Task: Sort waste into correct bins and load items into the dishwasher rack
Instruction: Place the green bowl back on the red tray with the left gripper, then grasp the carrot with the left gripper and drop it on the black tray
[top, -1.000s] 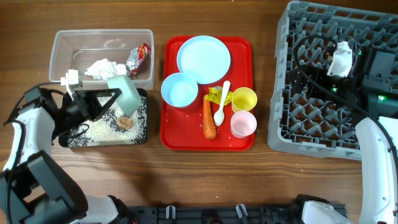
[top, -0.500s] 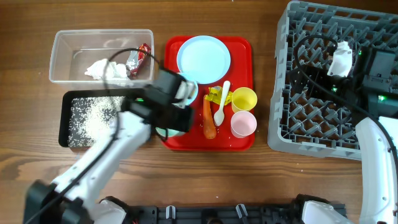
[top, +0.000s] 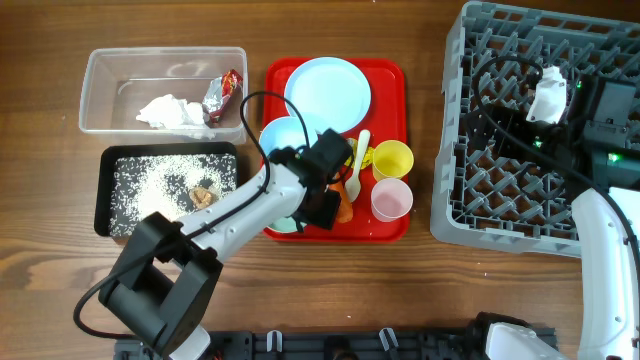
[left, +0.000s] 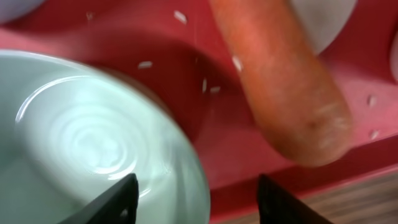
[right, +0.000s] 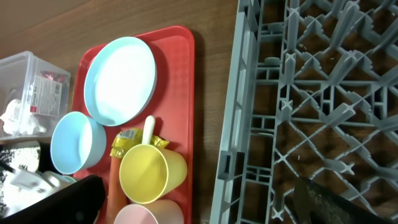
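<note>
Having quit black tray (top: 101, 190), left tool (left: 196, 186) beside carrot (left: 280, 81).

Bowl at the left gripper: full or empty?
Empty. The left wrist view shows the bowl bare and glossy inside, no rice in it; a few loose grains lie on the red tray beside it.

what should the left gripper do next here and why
Probably shift the left gripper over the carrot and close on it: it stands open, the bowl rests on the red tray beside it, and the carrot is waste not yet binned.
</note>
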